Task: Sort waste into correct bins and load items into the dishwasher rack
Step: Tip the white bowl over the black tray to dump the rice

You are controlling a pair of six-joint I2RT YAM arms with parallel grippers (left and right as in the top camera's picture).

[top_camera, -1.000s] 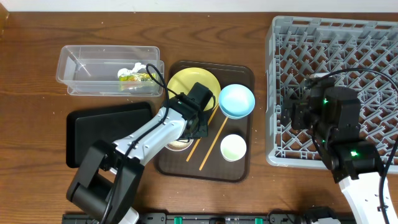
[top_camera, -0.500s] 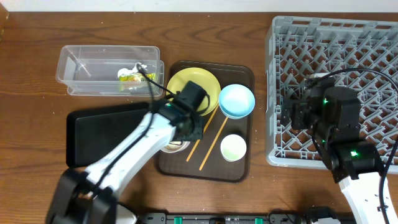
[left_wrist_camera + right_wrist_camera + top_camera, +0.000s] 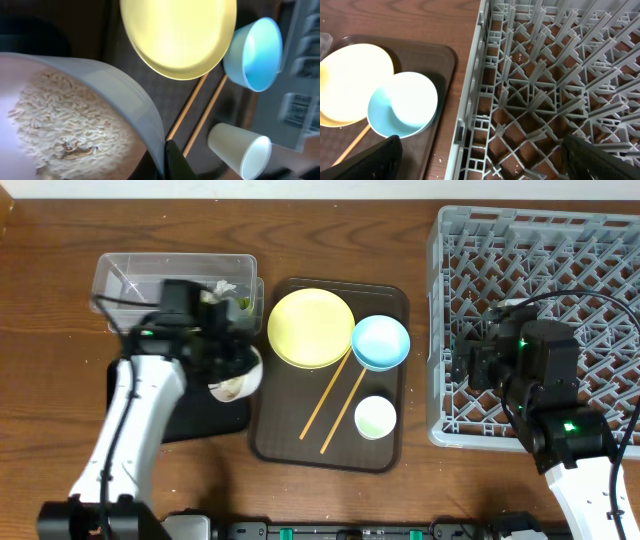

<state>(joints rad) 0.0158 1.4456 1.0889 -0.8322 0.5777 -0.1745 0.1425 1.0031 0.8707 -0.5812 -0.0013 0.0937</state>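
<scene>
My left gripper (image 3: 236, 377) is shut on the rim of the white bowl (image 3: 232, 385), which holds whitish rice bits (image 3: 70, 125). It holds the bowl over the right edge of the black tray (image 3: 145, 395). The left wrist view shows the finger (image 3: 169, 160) clamped on the bowl wall (image 3: 125, 100). The clear tub (image 3: 130, 285) holds the white scrap (image 3: 222, 287) and the wrapper (image 3: 243, 303), partly hidden by the arm. The yellow plate (image 3: 312, 328), blue bowl (image 3: 381, 342), cup (image 3: 375, 417) and chopsticks (image 3: 335, 395) lie on the brown tray. My right gripper (image 3: 468, 366) is open and empty over the rack's (image 3: 560, 250) left edge.
The dark brown serving tray (image 3: 385, 455) sits between the black tray and the rack. The right wrist view shows the rack's pegs (image 3: 560, 75), the blue bowl (image 3: 402, 105) and the yellow plate (image 3: 355, 80). Bare wooden table lies along the front and far left.
My left arm has swung left, carrying the white bowl with rice off the brown tray to over the black tray. The right arm has not moved.
</scene>
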